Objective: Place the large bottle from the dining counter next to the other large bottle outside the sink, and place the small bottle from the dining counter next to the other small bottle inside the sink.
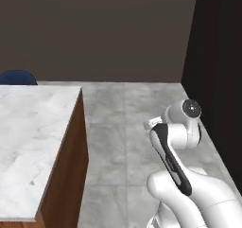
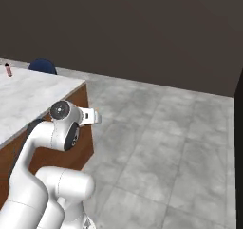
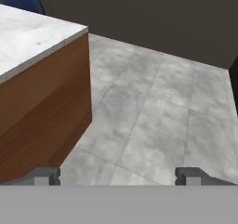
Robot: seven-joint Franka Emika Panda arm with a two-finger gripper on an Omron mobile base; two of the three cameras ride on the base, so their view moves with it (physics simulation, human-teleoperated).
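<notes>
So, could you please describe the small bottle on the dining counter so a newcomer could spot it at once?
Start at the dining counter, the long marble top on a brown wooden base. Follow it to its far left end, near the dark blue chair back. The small bottle stands there upright, slim and reddish, the one thing seen standing on the marble.

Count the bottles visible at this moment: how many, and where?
1. A small reddish bottle stands on the dining counter at the far left edge of the right base view, near the blue chair. Others may lie beyond the views.
</notes>
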